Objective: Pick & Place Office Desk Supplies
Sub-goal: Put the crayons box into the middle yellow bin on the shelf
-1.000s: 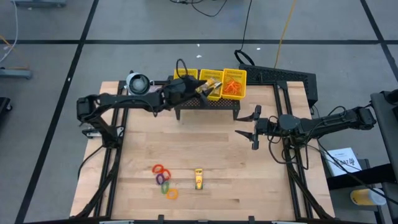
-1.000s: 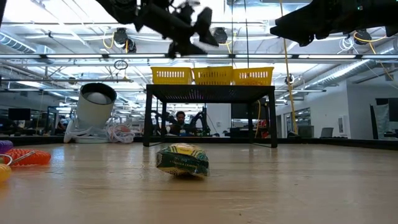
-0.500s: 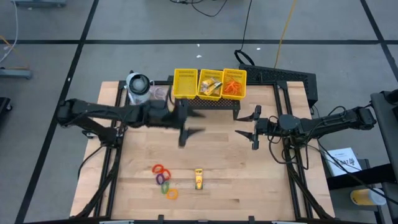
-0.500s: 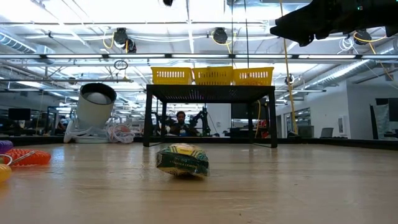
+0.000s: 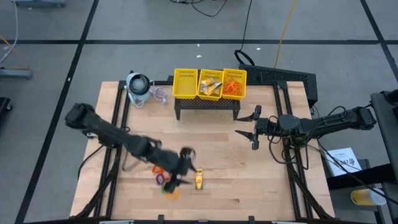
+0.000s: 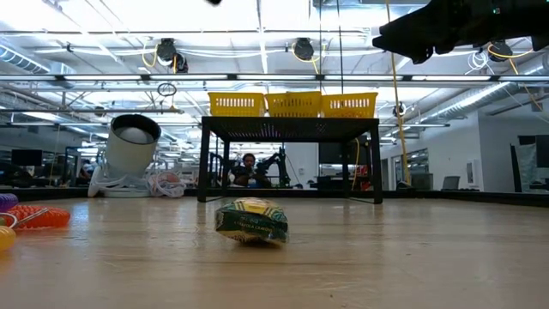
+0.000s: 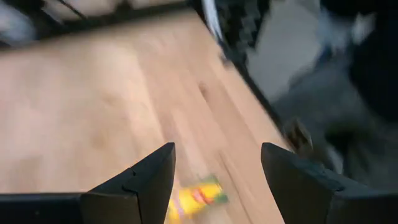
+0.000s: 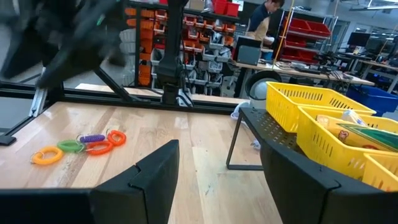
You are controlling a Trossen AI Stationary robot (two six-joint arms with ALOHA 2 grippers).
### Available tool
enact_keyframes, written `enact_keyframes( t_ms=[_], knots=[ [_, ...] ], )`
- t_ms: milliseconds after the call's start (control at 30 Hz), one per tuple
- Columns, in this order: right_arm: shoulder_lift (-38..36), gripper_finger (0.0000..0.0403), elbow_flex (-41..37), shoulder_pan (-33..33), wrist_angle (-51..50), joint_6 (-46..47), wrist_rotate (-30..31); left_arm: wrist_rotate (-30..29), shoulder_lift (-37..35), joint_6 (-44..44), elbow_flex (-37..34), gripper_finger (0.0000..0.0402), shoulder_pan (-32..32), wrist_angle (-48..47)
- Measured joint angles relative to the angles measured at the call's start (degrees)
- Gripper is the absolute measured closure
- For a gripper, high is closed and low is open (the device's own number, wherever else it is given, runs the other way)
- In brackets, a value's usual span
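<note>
Table [image 5: 249,180] of pale wood carries the scattered supplies near its front edge: a cluster of coloured rings [image 5: 163,177] in red, purple, green and orange, and just beside them one yellow packet [image 5: 198,179] lying flat. The left tool [image 5: 181,168] hangs well above this group, between the rings and the packet, its fingers [image 7: 146,180] spread apart with nothing between them; its wrist view shows the packet [image 7: 193,200] on the wood just beyond the fingertips. At the back of the table a yellow mesh basket [image 5: 210,84] sits on a dark stand, its middle compartment holding more packets and its right compartment a heap of orange rubber bands [image 5: 234,86]. A grey-white round device [image 5: 137,83] stands left of the basket. The right tool [image 5: 252,128] waits above the table's right half, well apart from the supplies, fingers held wide and empty.
</note>
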Motion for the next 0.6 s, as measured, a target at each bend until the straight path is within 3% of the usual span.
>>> enact_keyframes(
  t_ms=[300,500,600],
  knots=[
    [0.00,0.0188,0.00,0.00,0.16,0.02,-0.01,-8.13,16.14,6.06,-0.02,0.0156,-3.94,0.56],
    [0.00,0.0188,0.00,0.00,0.15,0.04,0.01,0.93,20.42,11.35,-0.04,0.0156,-2.33,6.52],
    [0.00,0.0188,0.00,0.00,0.40,0.04,-0.01,1.25,20.76,16.39,-0.02,0.0156,-1.29,6.32]
  ],
)
